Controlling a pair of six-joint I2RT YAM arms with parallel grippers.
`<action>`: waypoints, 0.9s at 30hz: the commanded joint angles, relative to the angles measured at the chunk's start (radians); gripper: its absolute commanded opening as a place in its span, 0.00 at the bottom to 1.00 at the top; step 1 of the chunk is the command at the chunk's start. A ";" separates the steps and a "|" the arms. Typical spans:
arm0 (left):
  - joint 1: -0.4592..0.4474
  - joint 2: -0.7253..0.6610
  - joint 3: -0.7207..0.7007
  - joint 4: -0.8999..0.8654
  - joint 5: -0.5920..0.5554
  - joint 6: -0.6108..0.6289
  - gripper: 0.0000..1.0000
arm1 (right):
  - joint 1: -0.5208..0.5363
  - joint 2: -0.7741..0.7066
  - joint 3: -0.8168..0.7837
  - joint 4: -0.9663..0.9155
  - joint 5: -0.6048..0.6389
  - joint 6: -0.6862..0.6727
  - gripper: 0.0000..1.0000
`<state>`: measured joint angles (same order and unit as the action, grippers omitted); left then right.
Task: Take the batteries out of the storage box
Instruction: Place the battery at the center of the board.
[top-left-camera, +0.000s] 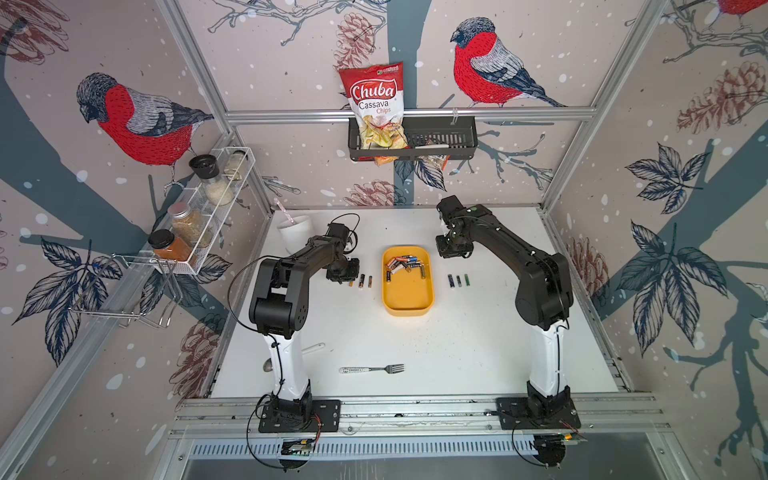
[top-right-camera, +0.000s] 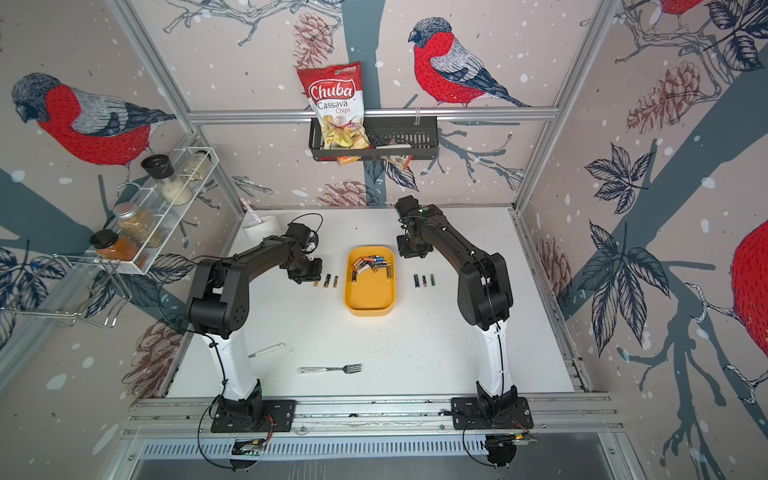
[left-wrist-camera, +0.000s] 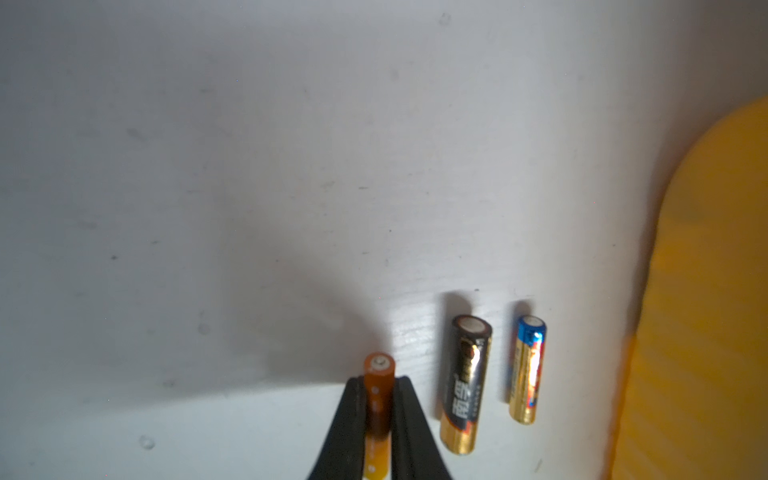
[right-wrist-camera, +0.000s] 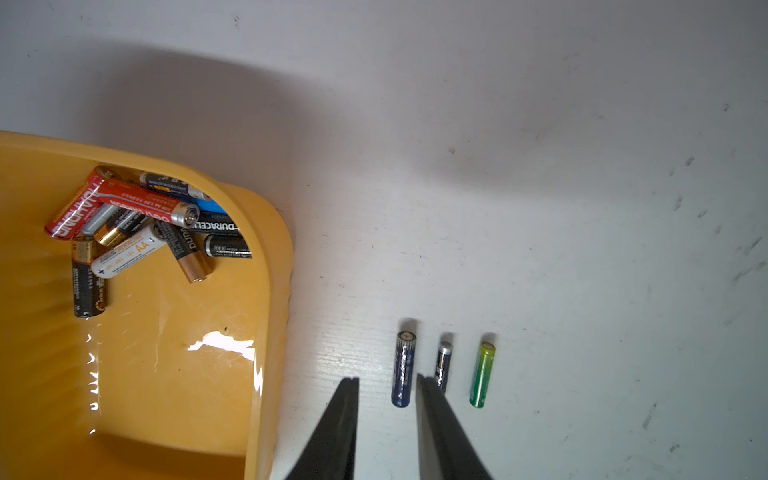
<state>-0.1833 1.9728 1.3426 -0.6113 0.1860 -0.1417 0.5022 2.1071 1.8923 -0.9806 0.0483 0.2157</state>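
- Progress: we count five batteries out on the table, a pile left in the storage box.
- Our left gripper pinches an orange battery; right gripper slightly parted, empty.

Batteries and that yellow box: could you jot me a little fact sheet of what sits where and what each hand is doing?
Box: yellow box, open top, mid-table
Inside the box: pile of batteries at its far end
Left of the box: two batteries lying side by side on the table
Right of the box: row of three batteries on the table
Left hand: shut on an orange battery, beside those two
Right hand: open, empty, near the row of three
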 joint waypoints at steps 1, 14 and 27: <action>0.001 0.003 -0.012 0.022 -0.006 0.010 0.11 | 0.002 0.001 0.003 -0.018 0.011 0.013 0.30; 0.001 0.012 -0.026 0.047 -0.008 -0.002 0.14 | 0.002 -0.003 -0.004 -0.015 0.010 0.012 0.30; 0.001 0.001 -0.041 0.051 -0.015 -0.001 0.19 | 0.002 -0.003 0.004 -0.024 0.014 0.010 0.30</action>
<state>-0.1829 1.9705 1.3102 -0.5503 0.1856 -0.1429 0.5026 2.1071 1.8896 -0.9817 0.0490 0.2153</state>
